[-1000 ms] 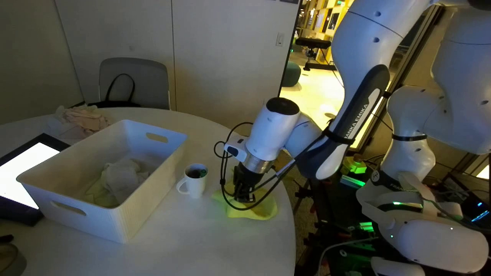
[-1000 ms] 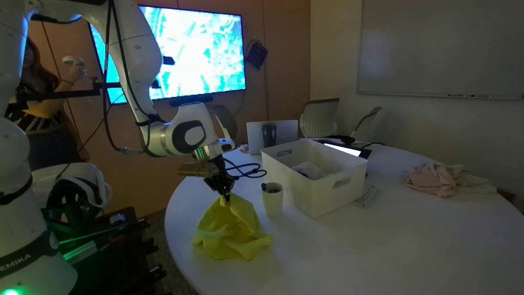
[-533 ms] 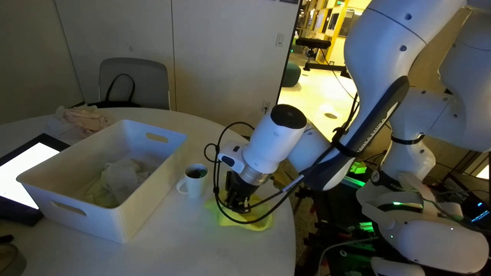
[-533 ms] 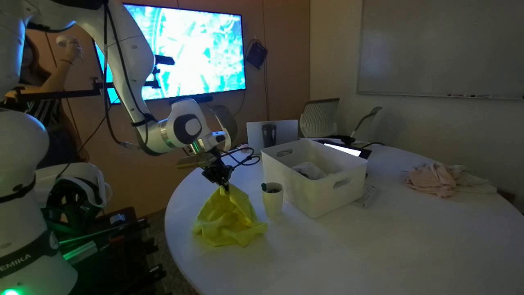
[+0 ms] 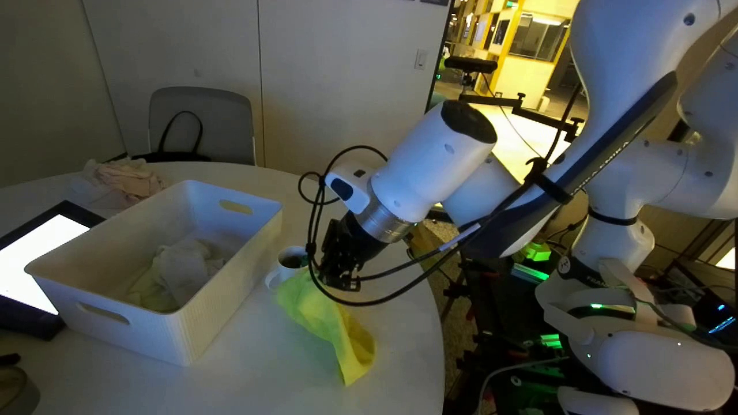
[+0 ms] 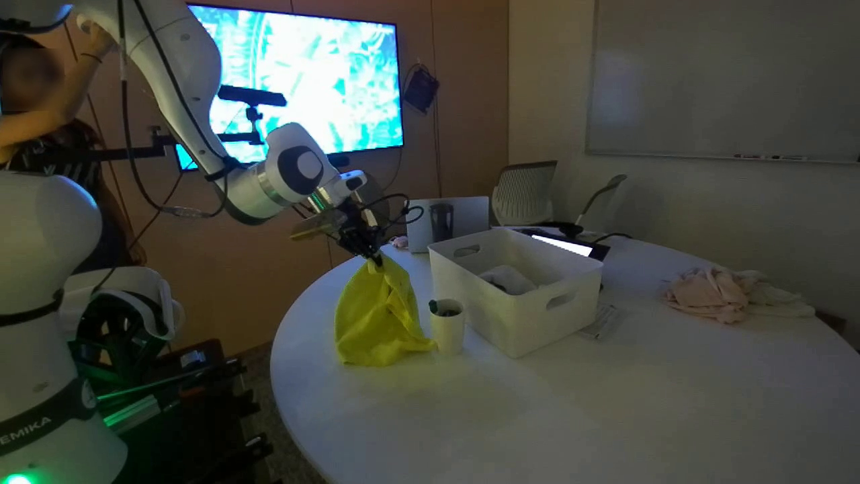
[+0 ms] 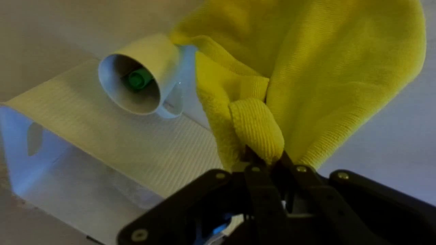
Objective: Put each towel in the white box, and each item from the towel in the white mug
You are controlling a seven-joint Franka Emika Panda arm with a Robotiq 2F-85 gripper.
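White box: rectangular, upright on bench, rim flared, grip slots in end walls. Second towel: inside box, rumpled heap, pale yellow-green part beside whitish part; whether one cloth, unclear. White mug: upright just beside box, handle at left in an exterior view, green item within. First towel: bright yellow, hanging slack from pinched, gathered top; in an exterior view just left of mug, lower edge's contact with bench unclear.
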